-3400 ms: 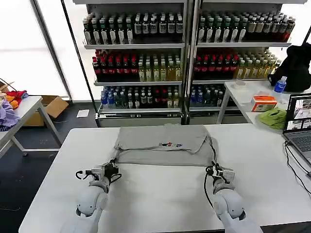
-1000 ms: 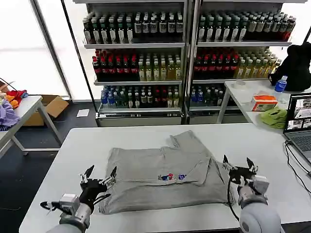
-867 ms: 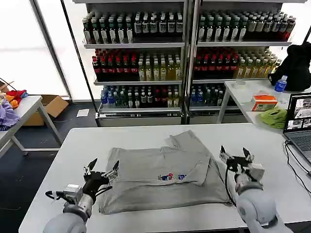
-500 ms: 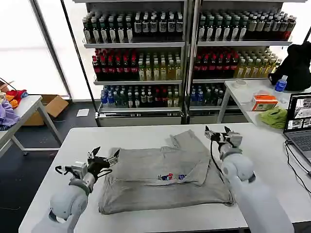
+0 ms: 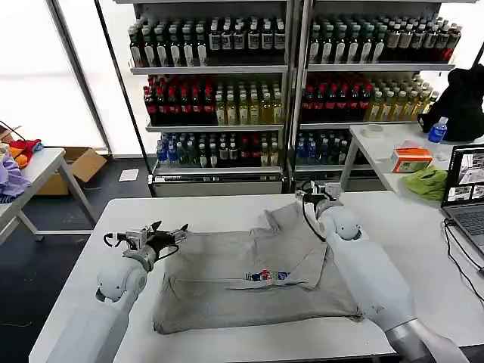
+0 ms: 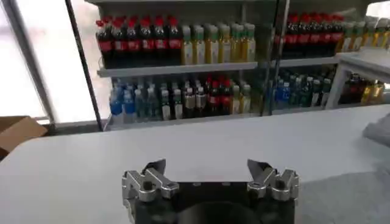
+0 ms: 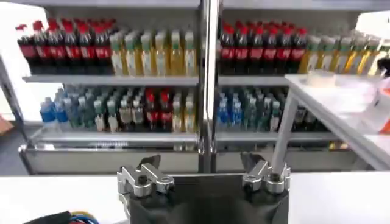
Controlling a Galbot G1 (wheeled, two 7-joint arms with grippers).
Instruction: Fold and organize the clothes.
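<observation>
The grey shirt [image 5: 253,276] lies mid-frame on the white table [image 5: 423,227] — left gripper [image 5: 168,234] and right gripper [image 5: 318,194], both apart and empty, should each grab a top corner evenly.

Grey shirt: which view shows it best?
Head view: the whole grey shirt lies spread on the white table, chest print visible. Left wrist view catches just a grey corner beside the left gripper; right wrist view faces the shelves.
</observation>
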